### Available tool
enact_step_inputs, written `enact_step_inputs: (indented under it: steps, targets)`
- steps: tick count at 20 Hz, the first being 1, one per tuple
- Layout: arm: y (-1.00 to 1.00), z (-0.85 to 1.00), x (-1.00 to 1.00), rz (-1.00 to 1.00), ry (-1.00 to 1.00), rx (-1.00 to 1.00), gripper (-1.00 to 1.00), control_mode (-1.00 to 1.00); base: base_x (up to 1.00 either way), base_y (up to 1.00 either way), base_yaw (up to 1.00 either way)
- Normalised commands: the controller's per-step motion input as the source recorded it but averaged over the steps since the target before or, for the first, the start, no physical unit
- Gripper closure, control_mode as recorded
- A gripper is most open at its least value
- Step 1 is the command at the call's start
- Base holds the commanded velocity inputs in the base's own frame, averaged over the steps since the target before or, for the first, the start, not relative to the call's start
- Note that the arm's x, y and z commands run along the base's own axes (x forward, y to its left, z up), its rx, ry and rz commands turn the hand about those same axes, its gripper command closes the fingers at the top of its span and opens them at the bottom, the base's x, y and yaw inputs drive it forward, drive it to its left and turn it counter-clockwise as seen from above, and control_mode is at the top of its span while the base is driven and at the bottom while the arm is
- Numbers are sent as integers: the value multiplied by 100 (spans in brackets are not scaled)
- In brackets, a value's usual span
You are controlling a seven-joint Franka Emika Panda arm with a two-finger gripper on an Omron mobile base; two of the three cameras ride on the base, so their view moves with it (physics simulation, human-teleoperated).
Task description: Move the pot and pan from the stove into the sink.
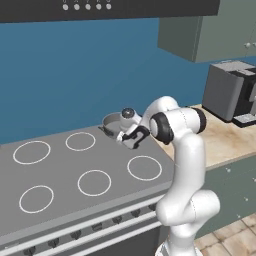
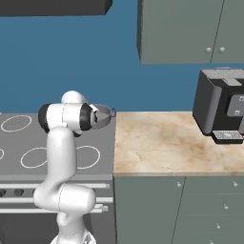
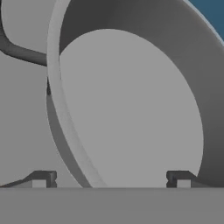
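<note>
The grey pot (image 1: 112, 122) stands at the back right corner of the stove (image 1: 60, 172), close to the blue wall. In the hand view its round floor (image 3: 131, 109) and deep wall loom close, with a dark loop handle (image 3: 17, 50) at the upper left. My gripper (image 3: 111, 179) is open and straddles the pot's near rim: the left fingertip (image 3: 41, 179) is outside the wall, the right one over the inside. From the left base view the gripper (image 1: 126, 136) hovers at the pot's right edge. The pot (image 2: 102, 116) peeks out behind my arm. The pan and the sink are out of view.
White ring burners mark the stove top (image 2: 28, 138), with dark knobs along its front. A beige counter (image 2: 162, 143) adjoins it on the right and carries a dark coffee machine (image 2: 221, 107). Green wall cabinets (image 2: 190, 28) hang above.
</note>
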Motion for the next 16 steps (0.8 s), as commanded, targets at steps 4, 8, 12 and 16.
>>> enact_step_inputs:
  steps: [4, 8, 12, 16]
  targets:
    - [6, -17, 43, 0, 12, -4, -100, -100, 0, 0, 0]
    - [2, -3, 25, 0, 6, -1, -100, -100, 0, 0, 0]
    - [0, -3, 5, 0, 3, -1, 100, -100, 0, 0, 0]
    - [-1, 16, 0, 0, 0, 0, 100, -100, 0, 0, 0]
